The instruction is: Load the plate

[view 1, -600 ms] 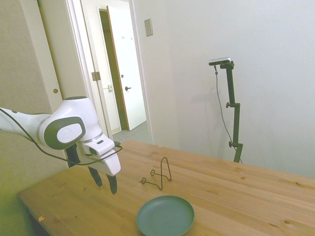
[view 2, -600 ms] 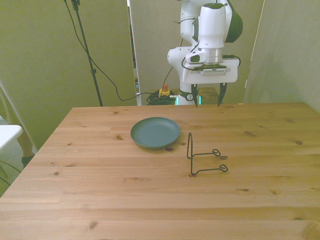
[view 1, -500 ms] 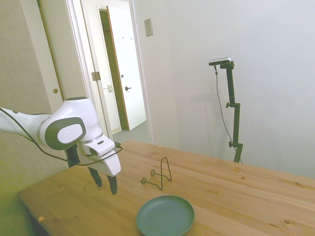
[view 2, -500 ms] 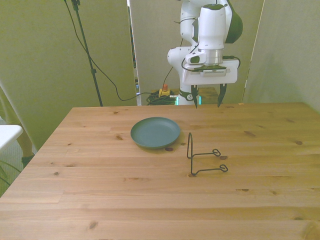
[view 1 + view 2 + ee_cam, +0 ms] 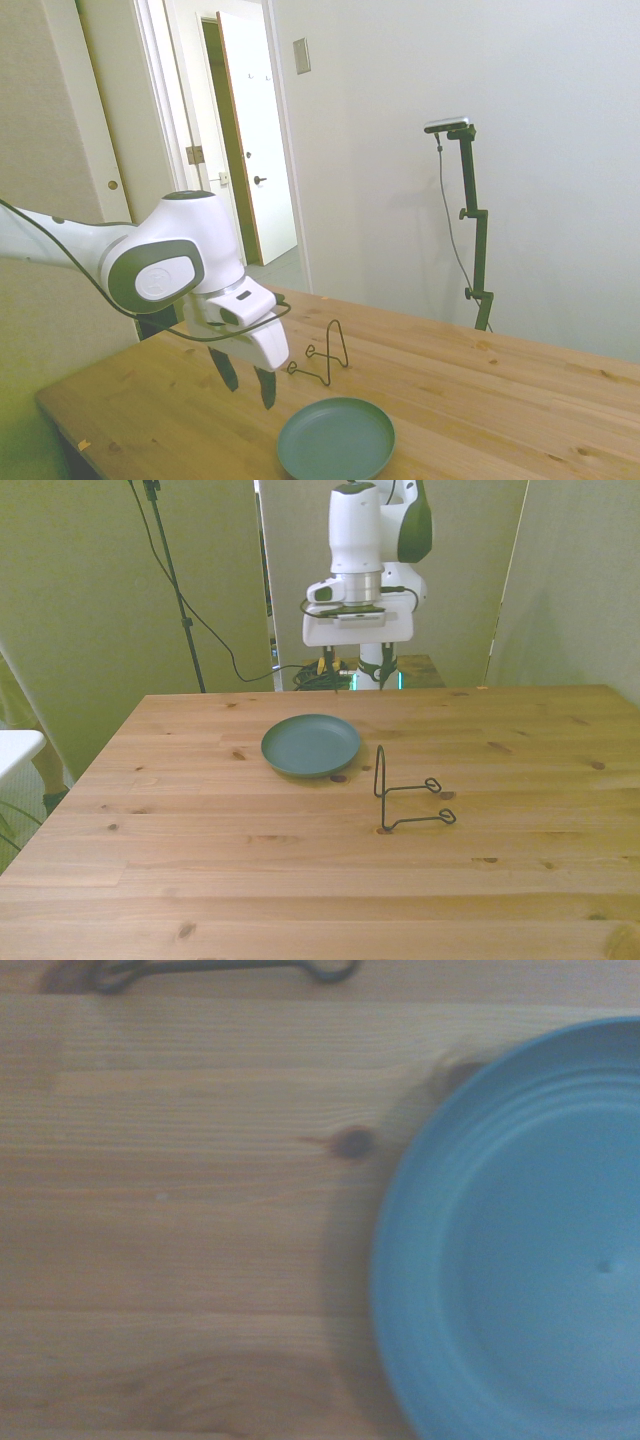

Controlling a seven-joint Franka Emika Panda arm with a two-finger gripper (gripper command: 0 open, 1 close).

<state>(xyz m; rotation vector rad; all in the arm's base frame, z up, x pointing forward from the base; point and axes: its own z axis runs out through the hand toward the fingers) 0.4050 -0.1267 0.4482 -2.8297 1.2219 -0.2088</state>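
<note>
**Gripper above the table, plate lying flat beside the wire stand**

We see the teal-green plate [image 5: 336, 438] lying flat and empty on the wooden table [image 5: 300, 880], right side up, well apart from every edge but the one nearest the arm's base. The thin black wire stand [image 5: 405, 792] sits near it, at the front view's right, apart from the plate and holding nothing. The gripper [image 5: 246, 378] hangs above the table just beside the plate's rim, fingers pointing down, spread apart, with nothing between them.

We judge the task barely begun: the plate has not yet been lifted, and loading most likely means standing it in the wire stand.

As for handling, the plate looks rigid and light, with a matte surface that should give the pads [image 5: 266, 388] fair friction. If ceramic, it could chip when knocked or dropped. Lying flat, it offers only its low raised rim [image 5: 395, 1260]; we would pinch there, one finger inside and one outside, and expect the plate to tilt under its own weight once it is raised. The stand is light wire and may shift if nudged.

We can read no brand, label or writing on the plate, the stand or the arm.
</note>
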